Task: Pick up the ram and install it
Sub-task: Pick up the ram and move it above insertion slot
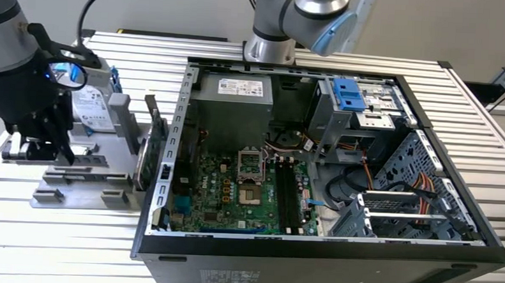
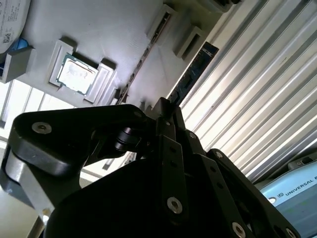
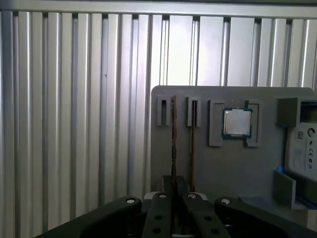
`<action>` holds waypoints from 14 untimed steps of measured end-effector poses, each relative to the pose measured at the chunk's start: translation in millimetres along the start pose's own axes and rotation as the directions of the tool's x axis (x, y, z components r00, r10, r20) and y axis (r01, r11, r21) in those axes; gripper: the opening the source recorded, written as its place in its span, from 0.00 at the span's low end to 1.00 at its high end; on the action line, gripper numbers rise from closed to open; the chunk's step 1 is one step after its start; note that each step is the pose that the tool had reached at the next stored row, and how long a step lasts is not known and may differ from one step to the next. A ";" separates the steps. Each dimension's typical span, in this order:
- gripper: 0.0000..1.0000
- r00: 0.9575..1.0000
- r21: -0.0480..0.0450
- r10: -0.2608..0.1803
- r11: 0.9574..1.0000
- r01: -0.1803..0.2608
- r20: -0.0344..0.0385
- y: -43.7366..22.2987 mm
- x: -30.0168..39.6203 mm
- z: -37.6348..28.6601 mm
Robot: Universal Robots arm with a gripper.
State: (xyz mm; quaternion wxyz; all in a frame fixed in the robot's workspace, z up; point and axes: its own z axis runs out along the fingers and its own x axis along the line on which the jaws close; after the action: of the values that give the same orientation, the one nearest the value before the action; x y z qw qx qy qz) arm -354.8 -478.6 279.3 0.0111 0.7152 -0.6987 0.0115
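My gripper (image 1: 37, 150) hangs over the grey parts holder (image 1: 85, 172) at the exterior view's left, outside the open computer case (image 1: 316, 250). In both wrist views the fingers sit pressed together on the ram (image 3: 173, 141), a thin stick seen edge-on, bluish in the second wrist view (image 2: 197, 67). The ram runs from my gripper (image 3: 173, 191) along the holder (image 3: 223, 168) and sits slightly off its slot block. In the second wrist view my gripper (image 2: 166, 106) meets the stick's near end. The long dark memory slots (image 1: 288, 194) lie on the green motherboard (image 1: 220, 191).
A second thin stick (image 3: 192, 148) rests in the neighbouring slot. A square silver chip (image 3: 237, 122) and a hard drive (image 3: 303, 148) also sit on the holder. A green card (image 1: 154, 153) stands upright between holder and case. Another arm's base (image 1: 269, 49) stands behind the case.
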 end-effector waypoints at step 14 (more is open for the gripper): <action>0.00 1.000 -0.001 0.015 1.000 -0.015 0.000 0.0 0.8 -26.3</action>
State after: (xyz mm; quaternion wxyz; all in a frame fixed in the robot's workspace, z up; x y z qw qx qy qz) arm -354.8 -478.6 305.6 0.0111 0.7099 -0.7041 0.0114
